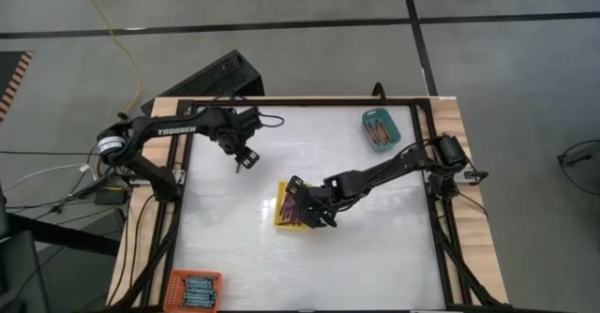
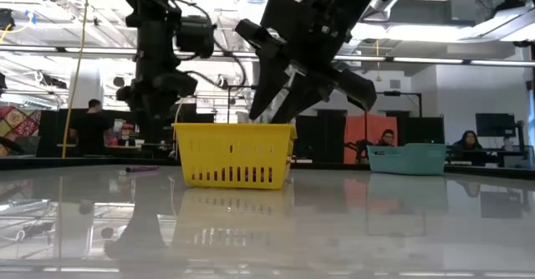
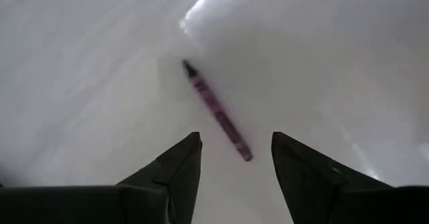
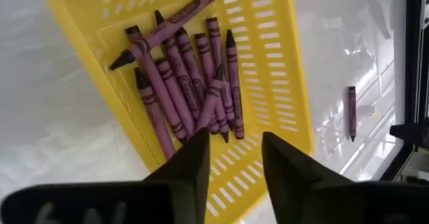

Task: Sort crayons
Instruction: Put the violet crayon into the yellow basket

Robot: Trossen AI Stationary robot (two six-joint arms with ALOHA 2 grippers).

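Observation:
A single purple crayon [image 3: 218, 110] lies flat on the white table, also visible in the low view [image 2: 142, 169]. My left gripper [image 3: 234, 150] hovers open above it, pointing down, at the table's far left [image 1: 246, 158]. Near the table's middle, a yellow tray [image 4: 275, 63] holds several purple crayons [image 4: 188, 83], one lying slantwise across the others. My right gripper [image 4: 234, 157] is open above this tray's edge [image 1: 309, 210], with nothing between its fingers.
A teal tray [image 1: 380, 128] with crayons stands at the far right. An orange tray [image 1: 192, 290] with bluish crayons sits at the near left corner. A black frame [image 1: 300, 101] runs around the table. People sit in the room beyond it.

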